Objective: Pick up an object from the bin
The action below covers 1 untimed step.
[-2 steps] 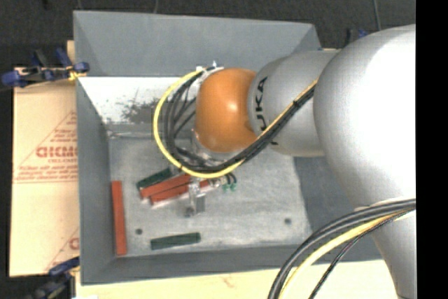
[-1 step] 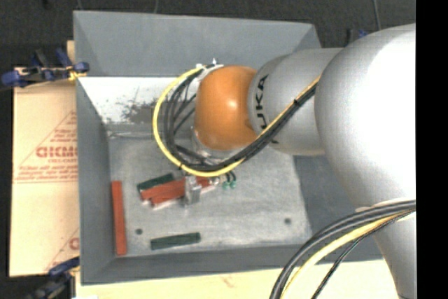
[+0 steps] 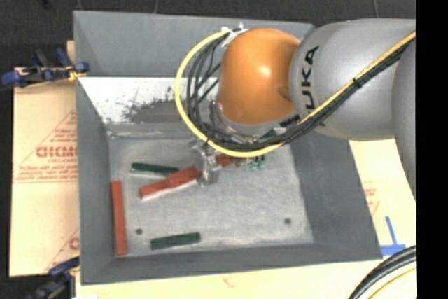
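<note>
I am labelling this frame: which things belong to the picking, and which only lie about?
In the job:
gripper
red stick, nearest it
bin

Lying about:
upper green stick
lower green stick
red bar by the left wall

one cam, overhead, slightly oblique, bin (image 3: 273,210) mid-frame, arm (image 3: 364,80) at rt

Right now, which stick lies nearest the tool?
The slanted red stick mid-bin, its end at the tool; the upper green stick, lower green stick and long red stick by the left wall lie farther off.
</note>
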{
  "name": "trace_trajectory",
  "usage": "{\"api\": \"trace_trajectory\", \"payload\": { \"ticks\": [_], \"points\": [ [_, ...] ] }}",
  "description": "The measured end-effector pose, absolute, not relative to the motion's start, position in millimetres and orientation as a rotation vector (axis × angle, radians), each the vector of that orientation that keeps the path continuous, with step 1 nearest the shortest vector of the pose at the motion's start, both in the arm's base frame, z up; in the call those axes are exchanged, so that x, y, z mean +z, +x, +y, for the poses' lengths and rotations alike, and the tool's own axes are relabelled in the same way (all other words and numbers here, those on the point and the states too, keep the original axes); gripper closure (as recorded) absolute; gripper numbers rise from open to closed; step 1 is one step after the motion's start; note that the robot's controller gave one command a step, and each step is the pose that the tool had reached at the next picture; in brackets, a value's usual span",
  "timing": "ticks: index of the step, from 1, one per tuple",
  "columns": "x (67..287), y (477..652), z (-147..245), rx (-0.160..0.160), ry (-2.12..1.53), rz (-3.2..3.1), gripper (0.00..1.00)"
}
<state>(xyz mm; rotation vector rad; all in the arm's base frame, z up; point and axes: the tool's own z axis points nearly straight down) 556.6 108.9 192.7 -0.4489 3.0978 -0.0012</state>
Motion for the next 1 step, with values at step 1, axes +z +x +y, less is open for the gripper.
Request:
{"api": "trace_trajectory", "payload": {
  "ticks": [1],
  "points": [
    [251.1,548.9,106.7,-0.002,-0.953,2.984,1.00]
  ]
}}
